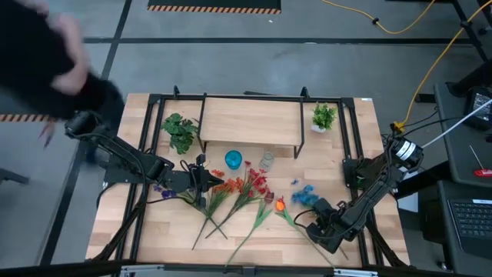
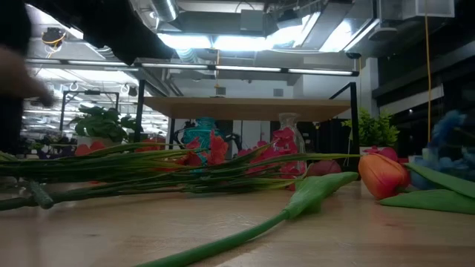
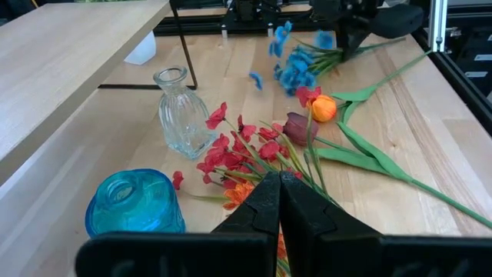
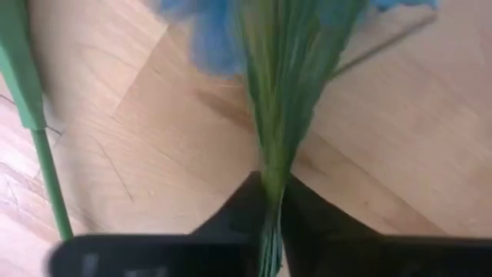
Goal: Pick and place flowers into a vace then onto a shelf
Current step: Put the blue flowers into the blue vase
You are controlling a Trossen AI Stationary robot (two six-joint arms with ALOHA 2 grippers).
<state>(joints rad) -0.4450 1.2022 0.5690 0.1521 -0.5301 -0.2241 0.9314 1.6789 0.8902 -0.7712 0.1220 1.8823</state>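
Flowers lie fanned out on the tabletop: red and orange blooms [image 1: 244, 185], an orange tulip [image 1: 279, 205] on a long leafy stem, and purple blooms [image 1: 160, 187]. My left gripper [image 1: 201, 178] is shut and is held well above the red and orange blooms [image 3: 246, 158]. My right gripper [image 1: 319, 219], at the table's near right, is shut on the blue flower [image 1: 305, 195]. A blue vase [image 1: 233, 160] and a clear glass vase [image 1: 266, 161] stand in front of the shelf [image 1: 250, 123]. My left gripper [image 3: 278, 183] hangs over the flower heap with shut fingers, clear of the blooms beneath. My right gripper [image 4: 269, 192] pinches the blue flower's bundled green stems [image 4: 270, 165] between its two fingers, low on the stems. The fingers point almost straight down and close across the stems, with the blue blooms [image 4: 215, 38] beyond the fingertips.
Two potted plants [image 1: 179, 131] [image 1: 324, 117] stand at the shelf's ends. The shelf's black legs [image 3: 184, 54] rise beside the glass vase [image 3: 183, 111]. A person [image 1: 46, 54] moves at the far left corner. Bare wood shows along the near edge [image 1: 169, 242].
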